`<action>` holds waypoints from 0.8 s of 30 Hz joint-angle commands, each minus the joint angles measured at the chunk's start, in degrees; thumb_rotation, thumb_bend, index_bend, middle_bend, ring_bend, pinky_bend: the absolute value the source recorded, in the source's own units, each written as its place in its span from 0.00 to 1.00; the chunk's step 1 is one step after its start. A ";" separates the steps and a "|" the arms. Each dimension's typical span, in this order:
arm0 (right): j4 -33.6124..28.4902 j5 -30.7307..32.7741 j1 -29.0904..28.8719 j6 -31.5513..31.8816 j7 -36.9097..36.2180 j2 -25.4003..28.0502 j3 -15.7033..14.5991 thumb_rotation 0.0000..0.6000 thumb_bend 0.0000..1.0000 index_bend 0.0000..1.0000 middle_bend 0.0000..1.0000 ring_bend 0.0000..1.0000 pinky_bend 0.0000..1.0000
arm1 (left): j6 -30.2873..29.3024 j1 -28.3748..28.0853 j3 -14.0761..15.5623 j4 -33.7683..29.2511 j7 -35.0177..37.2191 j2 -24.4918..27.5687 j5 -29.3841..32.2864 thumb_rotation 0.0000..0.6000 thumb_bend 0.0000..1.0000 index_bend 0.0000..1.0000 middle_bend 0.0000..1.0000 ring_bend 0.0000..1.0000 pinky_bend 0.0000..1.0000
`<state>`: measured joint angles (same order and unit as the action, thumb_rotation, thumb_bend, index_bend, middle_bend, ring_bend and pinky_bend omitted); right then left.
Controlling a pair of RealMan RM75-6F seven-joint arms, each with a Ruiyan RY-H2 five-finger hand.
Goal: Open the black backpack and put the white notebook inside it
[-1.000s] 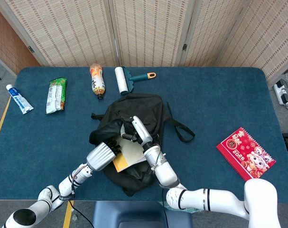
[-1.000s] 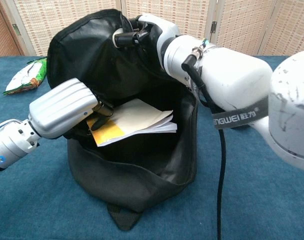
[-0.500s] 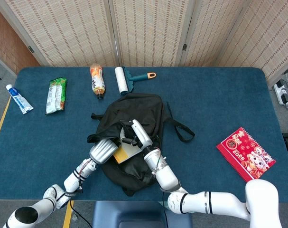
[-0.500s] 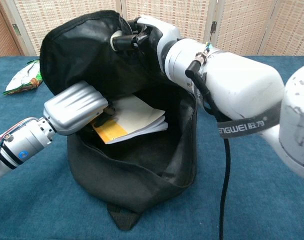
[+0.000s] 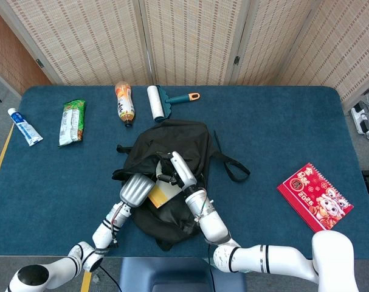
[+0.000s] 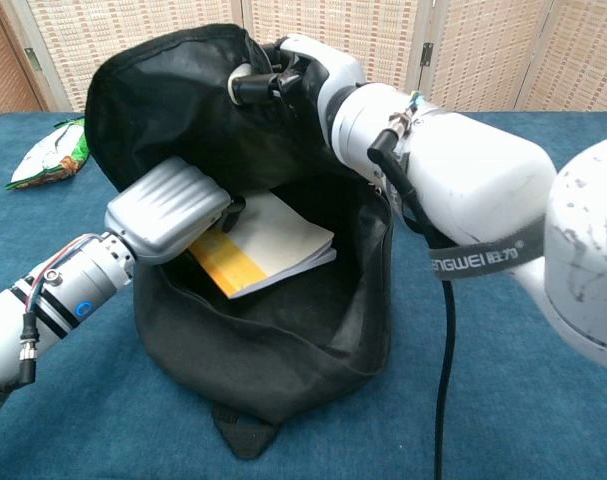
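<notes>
While the black fabric backpack lies in the middle of the dark blue table, its mouth is held wide open toward the robot. The upper edge of the opening is gripped by the right hand, whose fingers are curled tightly around a fold of the black cloth. The white notebook with a yellow-orange cover strip is seen partway inside the bag – resting tilted in the opening, with its cover facing up. It is held at its near-left corner by the left hand; the silver back of that hand hides most of the fingers, and only dark fingertips are seen touching the notebook's edge, so how far they are closed cannot be told exactly.

In the head view the same scene is shown from above: both hands meet at the bag's mouth, and a sliver of the notebook is visible between them.

Other things are spread across the table, well apart from the bag – a white and blue tube at the far left, a green snack packet beside it, a dark-capped drink bottle, a lint roller with a teal and orange handle, and a red spiral-bound calendar at the right.
</notes>
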<state>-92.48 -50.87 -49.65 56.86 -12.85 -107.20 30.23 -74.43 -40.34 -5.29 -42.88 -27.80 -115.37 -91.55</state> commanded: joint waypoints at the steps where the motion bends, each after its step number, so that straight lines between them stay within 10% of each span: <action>1: 0.76 0.38 -0.14 -0.08 -0.23 -0.23 0.39 1.00 0.86 0.77 0.45 0.36 0.23 | 0.91 1.40 -1.21 -6.07 -3.56 1.23 2.51 1.00 0.05 0.32 0.40 0.39 0.48; 12: 4.10 0.65 -0.90 -0.21 -0.49 -1.31 1.14 1.00 0.86 0.77 0.44 0.36 0.23 | -3.09 6.52 1.11 -22.15 -7.50 7.85 2.45 1.00 0.03 0.27 0.38 0.38 0.46; 24: 7.12 0.27 0.18 -2.73 -2.36 -0.36 -0.12 1.00 0.86 0.75 0.44 0.36 0.23 | -15.16 13.29 6.58 -30.64 9.64 18.49 -5.32 1.00 0.04 0.40 0.48 0.44 0.47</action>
<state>-85.65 -50.49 -49.69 54.47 -14.90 -107.74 30.39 -87.25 -28.97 -0.24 -71.05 -21.37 -100.26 -95.07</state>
